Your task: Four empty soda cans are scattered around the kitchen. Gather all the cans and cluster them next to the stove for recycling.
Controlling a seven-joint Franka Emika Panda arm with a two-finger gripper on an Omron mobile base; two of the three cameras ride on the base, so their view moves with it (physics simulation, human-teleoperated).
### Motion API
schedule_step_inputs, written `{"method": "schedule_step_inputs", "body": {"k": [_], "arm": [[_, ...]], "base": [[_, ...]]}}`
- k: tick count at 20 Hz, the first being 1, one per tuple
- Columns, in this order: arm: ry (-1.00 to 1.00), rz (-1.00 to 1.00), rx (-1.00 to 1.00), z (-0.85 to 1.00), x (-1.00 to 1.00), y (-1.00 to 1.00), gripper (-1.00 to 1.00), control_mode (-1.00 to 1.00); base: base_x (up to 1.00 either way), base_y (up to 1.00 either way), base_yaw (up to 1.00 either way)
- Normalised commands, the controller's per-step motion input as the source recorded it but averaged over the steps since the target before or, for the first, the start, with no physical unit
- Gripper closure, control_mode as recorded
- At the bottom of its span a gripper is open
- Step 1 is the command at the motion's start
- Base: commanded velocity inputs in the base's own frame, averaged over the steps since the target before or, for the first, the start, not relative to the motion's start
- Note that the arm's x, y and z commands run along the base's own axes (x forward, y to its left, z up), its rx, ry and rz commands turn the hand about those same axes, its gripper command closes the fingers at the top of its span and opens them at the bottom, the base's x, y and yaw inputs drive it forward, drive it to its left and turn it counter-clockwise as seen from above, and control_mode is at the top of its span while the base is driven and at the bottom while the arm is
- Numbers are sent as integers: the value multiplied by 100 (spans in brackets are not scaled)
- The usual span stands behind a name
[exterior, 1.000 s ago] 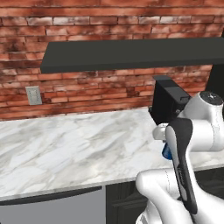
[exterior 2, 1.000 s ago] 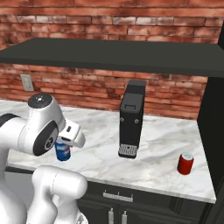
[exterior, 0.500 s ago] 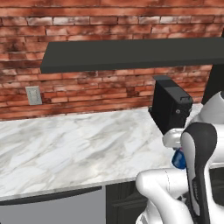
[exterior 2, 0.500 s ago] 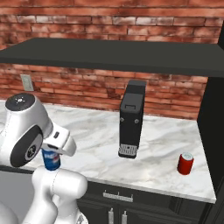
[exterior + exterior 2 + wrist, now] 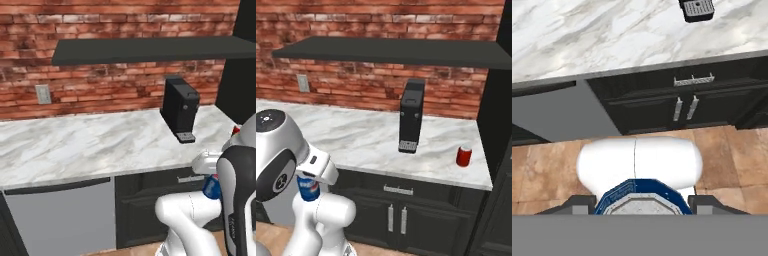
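Since a second ago we have drawn our gripper [image 5: 310,186] back off the marble counter [image 5: 366,140], jaws clamped around a blue soda can [image 5: 308,189] for carrying; a red can [image 5: 464,156] waits far beyond them.

Before me the white marble counter [image 5: 366,135] carries a black coffee machine [image 5: 411,116] and, well apart near its right end, a red soda can [image 5: 463,155].
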Motion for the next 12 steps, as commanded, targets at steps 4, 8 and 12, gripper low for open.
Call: {"method": "schedule_step_inputs", "body": {"k": [4, 8, 12], "arm": [[0, 0, 0, 0, 0, 0, 100, 100], [0, 0, 0, 0, 0, 0, 100, 100], [0, 0, 0, 0, 0, 0, 100, 100]], "base": [[-61, 13, 0], [-33, 63, 3], [-26, 95, 4]]}}
